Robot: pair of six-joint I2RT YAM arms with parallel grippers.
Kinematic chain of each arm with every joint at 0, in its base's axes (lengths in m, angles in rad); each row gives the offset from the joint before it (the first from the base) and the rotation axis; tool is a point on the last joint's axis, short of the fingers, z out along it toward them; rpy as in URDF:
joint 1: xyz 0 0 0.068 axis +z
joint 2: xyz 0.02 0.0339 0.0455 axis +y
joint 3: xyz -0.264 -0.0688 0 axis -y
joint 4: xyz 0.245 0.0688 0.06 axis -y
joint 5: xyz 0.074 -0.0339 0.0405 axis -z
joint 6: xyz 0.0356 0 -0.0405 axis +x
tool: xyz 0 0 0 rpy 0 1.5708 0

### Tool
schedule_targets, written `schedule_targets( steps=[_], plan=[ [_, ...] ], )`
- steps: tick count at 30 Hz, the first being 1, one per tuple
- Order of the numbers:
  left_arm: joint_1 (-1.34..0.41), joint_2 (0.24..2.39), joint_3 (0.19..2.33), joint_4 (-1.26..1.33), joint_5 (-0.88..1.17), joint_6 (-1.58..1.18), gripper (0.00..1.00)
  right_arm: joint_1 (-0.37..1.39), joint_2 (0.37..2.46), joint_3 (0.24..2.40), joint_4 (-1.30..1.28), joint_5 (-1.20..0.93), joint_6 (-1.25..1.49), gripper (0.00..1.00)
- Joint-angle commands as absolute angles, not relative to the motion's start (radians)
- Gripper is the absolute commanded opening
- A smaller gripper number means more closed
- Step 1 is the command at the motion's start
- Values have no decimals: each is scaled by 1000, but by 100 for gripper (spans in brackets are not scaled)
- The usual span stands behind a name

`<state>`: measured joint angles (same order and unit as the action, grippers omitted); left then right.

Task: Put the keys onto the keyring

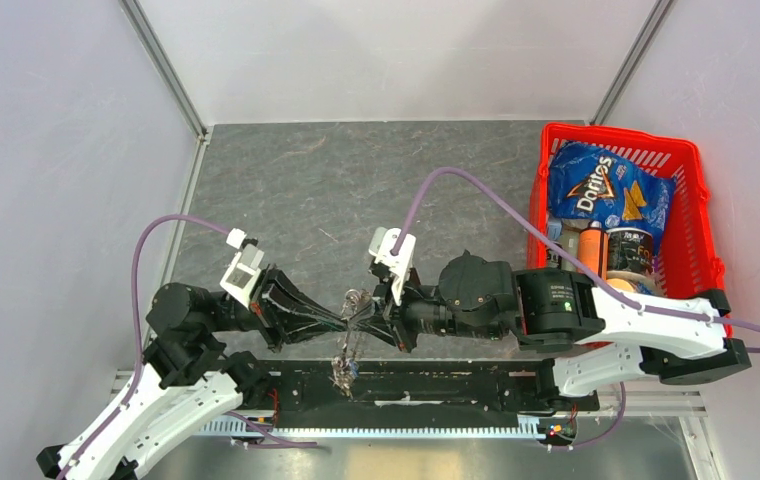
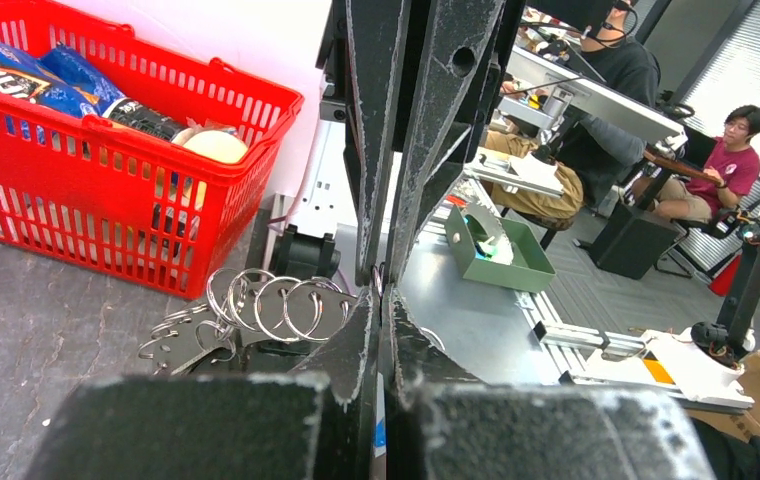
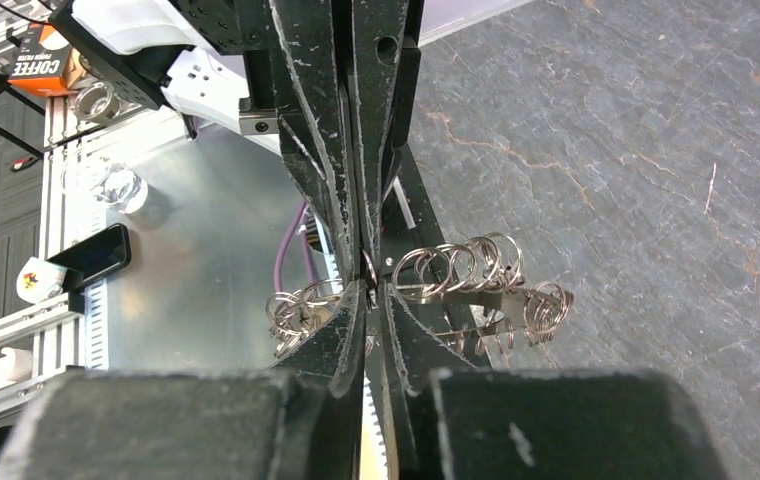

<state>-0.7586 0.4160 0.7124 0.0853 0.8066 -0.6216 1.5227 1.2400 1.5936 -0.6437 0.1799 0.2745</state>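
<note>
The keyring [image 1: 355, 299], a bunch of small silver rings and flat grey metal pieces, hangs in the air between my two grippers, which meet tip to tip above the table's near edge. The left gripper [image 1: 348, 319] is shut on a wire of it [image 2: 381, 285]; more rings [image 2: 268, 305] fan out to the left of the tips. My right gripper [image 3: 368, 284] has its jaws a narrow slit apart around the same wire, with rings [image 3: 458, 268] on one side and a cluster [image 3: 299, 310] on the other. The two coloured keys cannot be made out; a small bundle [image 1: 343, 371] dangles below.
A red basket [image 1: 704, 205] at the right holds a Doritos bag [image 1: 606, 188] and cans. A black rail [image 1: 456, 385] runs along the near edge under the grippers. Grey slate table top [image 1: 336, 190] lies beyond them, with white walls on both sides.
</note>
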Motion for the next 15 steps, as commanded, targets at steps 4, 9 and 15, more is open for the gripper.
schedule_targets(
  steps=[4, 9, 15],
  plan=[
    [-758, 408, 705, 162, 818, -646, 2, 1519, 1157, 1582, -591, 149, 267, 17],
    [-758, 413, 694, 185, 815, -650, 2, 1519, 1154, 1580, -592, 129, 253, 22],
    [-758, 418, 695, 193, 813, -652, 2, 1519, 1084, 1511, -592, 269, 248, 36]
  ],
)
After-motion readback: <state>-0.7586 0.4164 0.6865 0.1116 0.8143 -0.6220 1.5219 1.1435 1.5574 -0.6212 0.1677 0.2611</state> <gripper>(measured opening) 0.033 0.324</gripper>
